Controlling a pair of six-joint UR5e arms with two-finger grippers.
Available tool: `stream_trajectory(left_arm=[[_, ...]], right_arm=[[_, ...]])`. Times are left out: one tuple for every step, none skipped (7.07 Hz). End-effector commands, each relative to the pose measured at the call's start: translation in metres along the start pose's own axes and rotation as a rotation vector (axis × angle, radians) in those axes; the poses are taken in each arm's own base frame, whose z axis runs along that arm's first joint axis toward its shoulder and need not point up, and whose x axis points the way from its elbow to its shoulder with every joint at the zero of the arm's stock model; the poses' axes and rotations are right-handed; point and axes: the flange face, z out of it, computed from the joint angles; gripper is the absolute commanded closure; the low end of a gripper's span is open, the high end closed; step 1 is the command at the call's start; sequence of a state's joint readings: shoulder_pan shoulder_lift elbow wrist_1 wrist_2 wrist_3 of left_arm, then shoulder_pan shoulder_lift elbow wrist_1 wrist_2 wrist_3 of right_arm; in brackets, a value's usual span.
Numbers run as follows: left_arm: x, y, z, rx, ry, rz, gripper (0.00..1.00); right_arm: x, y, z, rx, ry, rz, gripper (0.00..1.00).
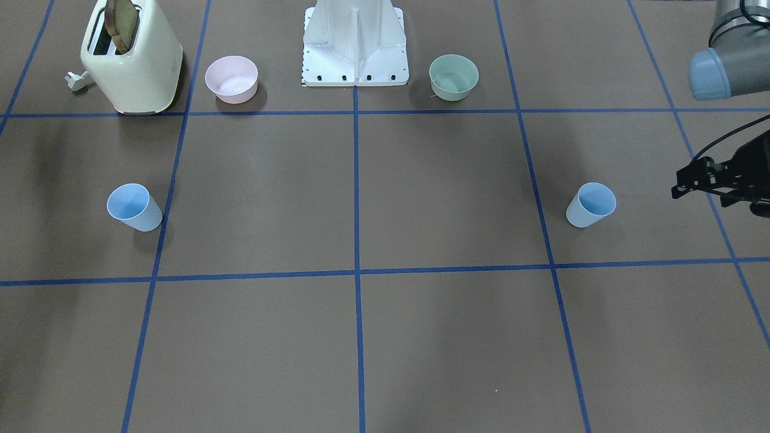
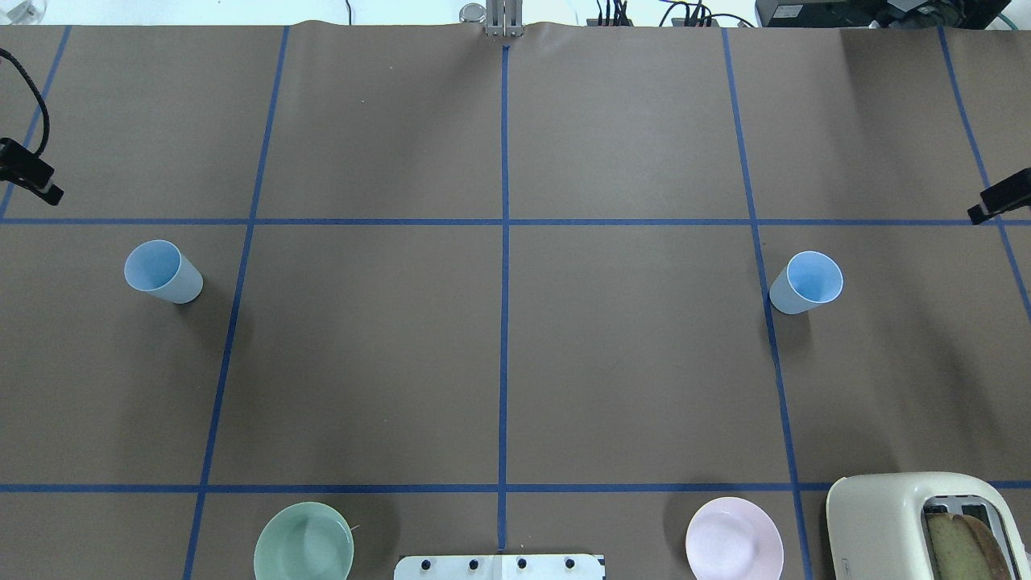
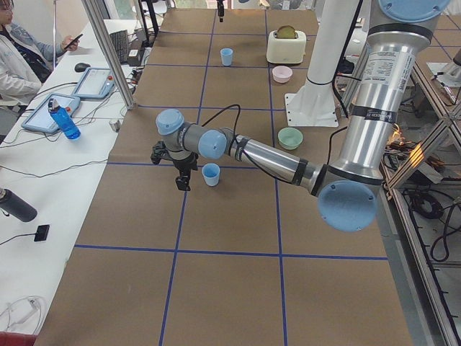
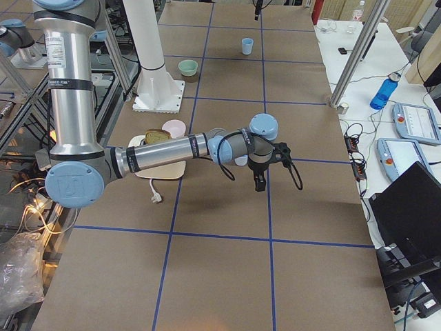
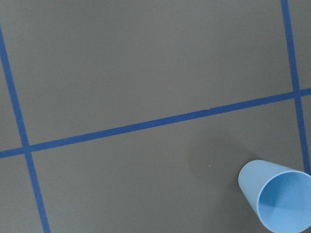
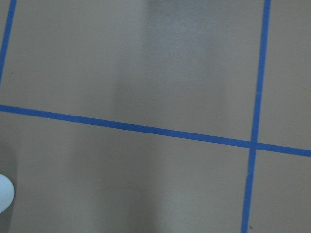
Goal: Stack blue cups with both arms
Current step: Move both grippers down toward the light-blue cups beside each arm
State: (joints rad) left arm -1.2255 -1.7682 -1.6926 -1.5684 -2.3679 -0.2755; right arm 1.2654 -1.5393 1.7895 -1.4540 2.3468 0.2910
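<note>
Nearest the front-facing camera is the bare brown table (image 1: 361,361), gridded with blue tape (image 1: 356,180). Beyond it stand two upright cups, well apart: the right blue cup (image 1: 134,207) toward 9 o'clock and the left blue cup (image 1: 591,205) toward 3 o'clock. The left gripper (image 1: 683,183) hangs at 3 o'clock of the left blue cup, clear of it; whether its fingers are spread or pressed together cannot be told. Farther back sit a cream toaster (image 1: 135,66), a pink bowl (image 1: 231,79), the white pedestal (image 1: 355,48) and a green bowl (image 1: 453,77). From overhead, the left gripper (image 2: 44,184) lies at 10 o'clock of the left blue cup (image 2: 163,271), and the right gripper (image 2: 987,208) at 2 o'clock of the right blue cup (image 2: 805,282). Each is apart from its cup and shows as a dark stub at the frame edge, so the finger state is unreadable. In the left side view the left arm (image 3: 274,162) holds its gripper pointing down at 9 o'clock of its cup (image 3: 210,174), near but not touching. In the right side view the right arm (image 4: 165,148) points its gripper down at 5 o'clock of its cup, a pale sliver (image 4: 240,161) behind the wrist. The left wrist camera has the left blue cup (image 5: 277,199) at 4 o'clock, mouth toward the lens. The right wrist camera shows a pale edge (image 6: 4,191) at 8 o'clock; what it is cannot be told.
</note>
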Motion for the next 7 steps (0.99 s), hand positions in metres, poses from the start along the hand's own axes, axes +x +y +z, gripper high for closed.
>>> stream_trajectory(left_arm=[[0.030,0.008,0.031,0.015,0.033,-0.010,0.02],[0.042,0.012,0.045,0.017,0.045,-0.014,0.02],[0.046,0.016,0.051,0.018,0.051,-0.013,0.02],[0.051,0.019,0.058,0.006,0.052,-0.008,0.05],[0.057,0.021,0.064,-0.006,0.054,0.002,0.11],[0.061,0.023,0.070,-0.016,0.055,0.001,0.16],[0.065,0.024,0.074,-0.024,0.056,0.002,0.21]], right_arm=[[-0.070,0.006,0.017,-0.028,-0.041,0.018,0.10],[-0.083,0.008,0.024,-0.016,-0.057,0.021,0.10],[-0.087,0.012,0.030,-0.011,-0.068,0.017,0.10],[-0.089,0.014,0.033,-0.018,-0.071,0.015,0.10],[-0.090,0.015,0.036,-0.022,-0.071,0.014,0.10],[-0.093,0.014,0.037,-0.024,-0.072,0.011,0.10],[-0.096,0.015,0.039,-0.029,-0.074,0.008,0.10]])
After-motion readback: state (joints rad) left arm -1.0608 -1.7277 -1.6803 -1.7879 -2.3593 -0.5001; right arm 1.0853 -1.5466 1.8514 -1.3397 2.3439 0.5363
